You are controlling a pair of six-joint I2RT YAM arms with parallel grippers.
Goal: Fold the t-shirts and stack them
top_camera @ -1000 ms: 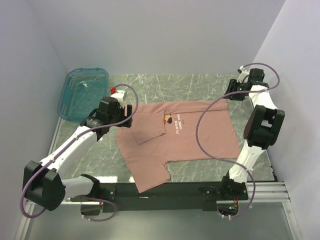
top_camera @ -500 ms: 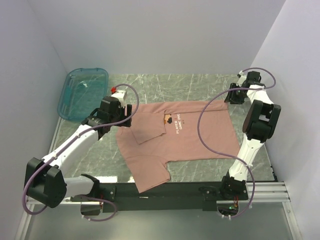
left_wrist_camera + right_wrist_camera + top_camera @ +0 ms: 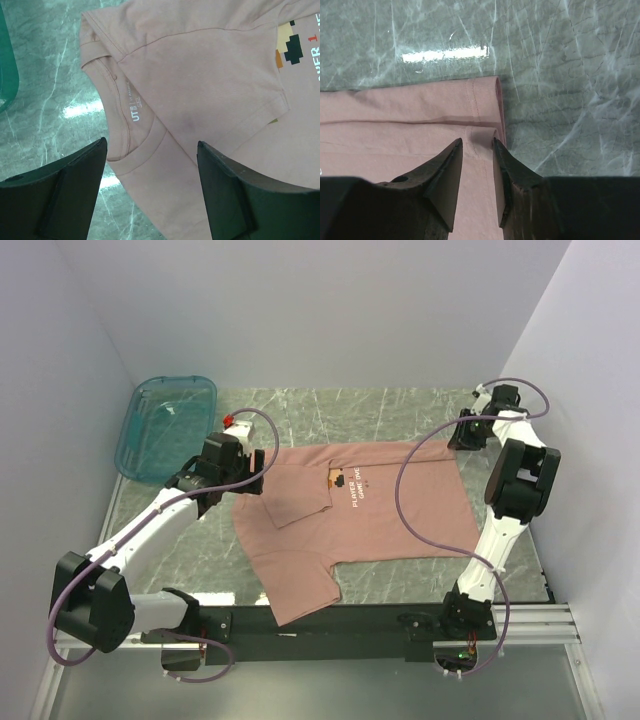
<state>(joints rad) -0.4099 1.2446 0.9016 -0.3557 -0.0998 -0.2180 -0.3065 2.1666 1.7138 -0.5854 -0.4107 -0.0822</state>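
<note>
On the green marbled worktop [image 3: 400, 412] the dusty-pink t-shirt [image 3: 380, 525] is lying spread out with its chest print [image 3: 352, 486] facing up, collar toward your left arm and hem toward your right; one sleeve is lying folded in over the chest and covering the edge of the print, while the other is sticking out toward the arm bases; your left gripper [image 3: 151, 146] is hovering over the collar [image 3: 131, 131] with its jaws spread wide and nothing between them; your right gripper [image 3: 477, 145] is sitting over the far corner of the hem [image 3: 487, 107], its jaws parted only narrowly, and you cannot tell whether the tips are touching cloth; the teal bin [image 3: 168, 428] is resting at the far left, apart from the shirt.
</note>
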